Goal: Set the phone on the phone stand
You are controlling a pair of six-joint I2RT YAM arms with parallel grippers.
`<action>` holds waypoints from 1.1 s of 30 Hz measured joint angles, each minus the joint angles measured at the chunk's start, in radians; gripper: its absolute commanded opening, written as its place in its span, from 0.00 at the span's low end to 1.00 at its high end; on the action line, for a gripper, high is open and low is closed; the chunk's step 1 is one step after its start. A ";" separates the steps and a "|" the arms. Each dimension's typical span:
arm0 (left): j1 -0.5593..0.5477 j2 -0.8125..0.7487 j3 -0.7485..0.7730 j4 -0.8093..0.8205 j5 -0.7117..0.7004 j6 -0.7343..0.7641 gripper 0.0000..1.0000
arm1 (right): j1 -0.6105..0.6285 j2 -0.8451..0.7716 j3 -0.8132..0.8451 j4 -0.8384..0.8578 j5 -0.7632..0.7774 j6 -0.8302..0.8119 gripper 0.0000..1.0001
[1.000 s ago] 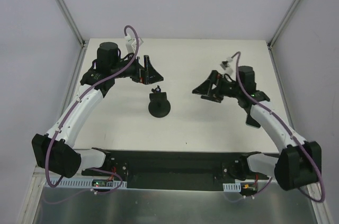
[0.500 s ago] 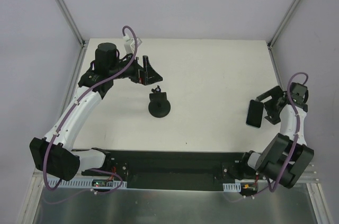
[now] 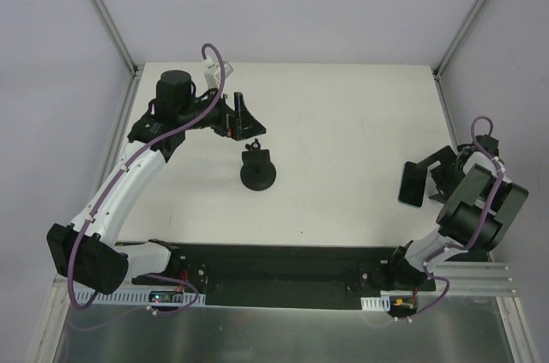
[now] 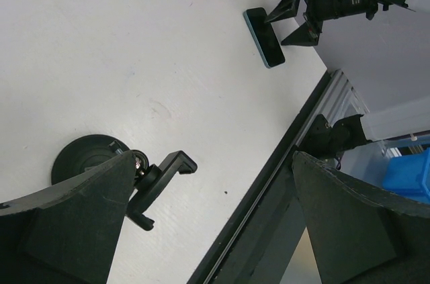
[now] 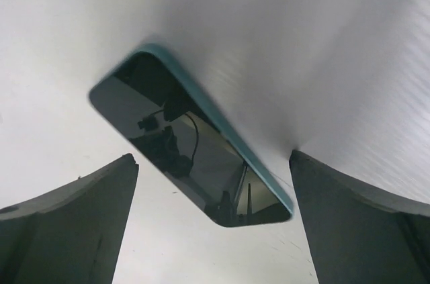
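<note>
Phone (image 3: 413, 184), teal-edged, lies flat on the table (image 3: 343, 123) near its right edge, well apart from the phone stand (image 3: 257, 172). Right gripper (image 3: 431, 178) is spread wide just beside it, nothing pinched. Left gripper (image 3: 246, 119) is also spread wide, near the stand's far side, empty.

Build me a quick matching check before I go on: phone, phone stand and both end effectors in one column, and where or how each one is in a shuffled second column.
Column one
1. phone
2. phone stand
3. left end effector
4. right end effector

Column two
A. open, close to the phone stand
B. lying flat on the table, near its right edge
C. upright, left of centre, cradle empty
D. open, right beside the phone, not holding it

Pairs: 1-B, 2-C, 3-A, 4-D
</note>
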 measured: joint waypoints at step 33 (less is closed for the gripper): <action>-0.003 0.051 0.000 0.000 -0.002 0.001 0.99 | 0.344 0.211 0.223 -0.311 0.224 0.153 0.72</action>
